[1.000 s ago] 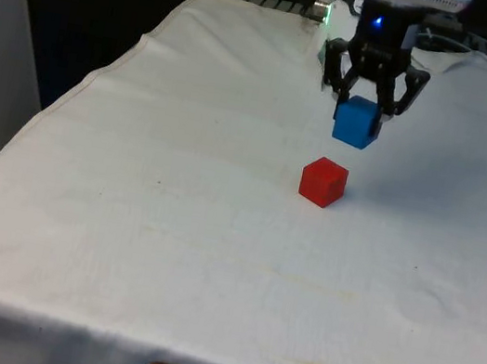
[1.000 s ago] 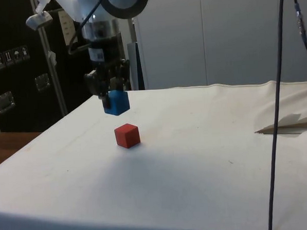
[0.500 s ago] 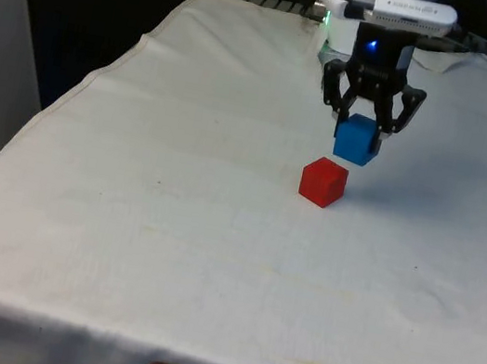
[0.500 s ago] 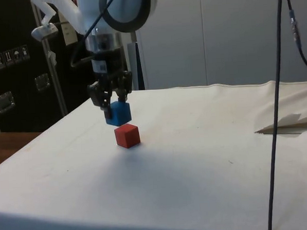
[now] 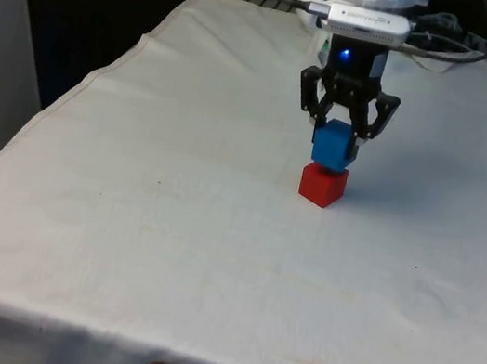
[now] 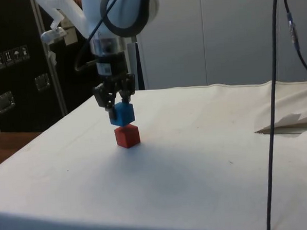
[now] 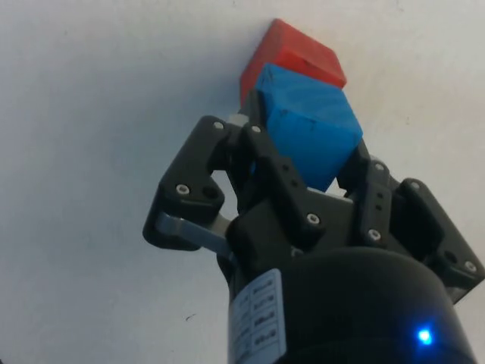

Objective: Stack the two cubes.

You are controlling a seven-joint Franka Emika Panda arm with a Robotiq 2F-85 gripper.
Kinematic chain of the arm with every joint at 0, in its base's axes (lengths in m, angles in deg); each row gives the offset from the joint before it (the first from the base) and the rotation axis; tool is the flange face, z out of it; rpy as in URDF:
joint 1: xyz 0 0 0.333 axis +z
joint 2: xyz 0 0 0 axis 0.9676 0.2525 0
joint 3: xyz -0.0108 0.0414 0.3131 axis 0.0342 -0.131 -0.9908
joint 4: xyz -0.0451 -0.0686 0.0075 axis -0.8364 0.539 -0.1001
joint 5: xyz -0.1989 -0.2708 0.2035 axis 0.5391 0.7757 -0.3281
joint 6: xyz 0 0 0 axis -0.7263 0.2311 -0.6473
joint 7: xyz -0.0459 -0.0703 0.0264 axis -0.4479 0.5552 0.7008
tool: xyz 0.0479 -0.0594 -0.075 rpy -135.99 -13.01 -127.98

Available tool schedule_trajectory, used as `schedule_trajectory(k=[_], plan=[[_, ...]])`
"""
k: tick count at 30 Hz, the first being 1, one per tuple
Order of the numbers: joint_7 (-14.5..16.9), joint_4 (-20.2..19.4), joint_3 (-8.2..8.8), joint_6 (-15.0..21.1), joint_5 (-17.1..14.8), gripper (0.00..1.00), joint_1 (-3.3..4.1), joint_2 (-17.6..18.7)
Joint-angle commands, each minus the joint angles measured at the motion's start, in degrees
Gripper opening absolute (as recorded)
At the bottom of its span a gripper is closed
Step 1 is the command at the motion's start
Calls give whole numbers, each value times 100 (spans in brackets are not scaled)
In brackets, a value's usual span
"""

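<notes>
- Blue cube [image 5: 333, 147] [image 6: 122, 113] [image 7: 307, 125] right above the red cube [image 5: 323, 183] [image 6: 127, 135] [image 7: 295, 62], so close that touching or not cannot be told.
- Sits a bit off line with the red one, turned a little in the side view.
- Red cube flat on the white cloth [image 5: 171, 216] [image 6: 207, 158], nearer the far end of the table, toward the front view's right.
- Gripper [image 5: 339, 135] [image 6: 117, 101] [image 7: 303, 163] pointing straight down, black fingers [image 7: 269, 171] pressed on two sides of the blue cube, holding it tight.
- White arm [image 6: 112, 24] going up from the gripper.
- Fold in the cloth [image 6: 288, 123] well apart from the cubes in the side view.
- Black cable [image 6: 274, 103] hanging in front in the side view.
</notes>
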Motion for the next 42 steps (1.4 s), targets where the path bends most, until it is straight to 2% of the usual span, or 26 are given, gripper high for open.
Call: schedule_trajectory(k=[1,8,18,19,26,27,29,30,35,36,41,42], plan=[[46,17,-34,34,-63,1,-23,29],[6,0,-6,0,0,1,6,40],[17,138,-63,40,-52,1,0,264],[-6,97,-40,6,0,1,17,212],[17,206,-63,29,-40,3,0,344],[17,212,-57,23,-40,16,0,350],[-6,201,-40,11,0,35,17,332],[17,212,-57,23,-40,35,0,350],[17,218,-57,23,-34,85,0,355],[17,218,-57,23,-34,99,0,355],[-6,201,-40,11,0,100,17,338],[17,218,-57,23,-34,100,0,355]])
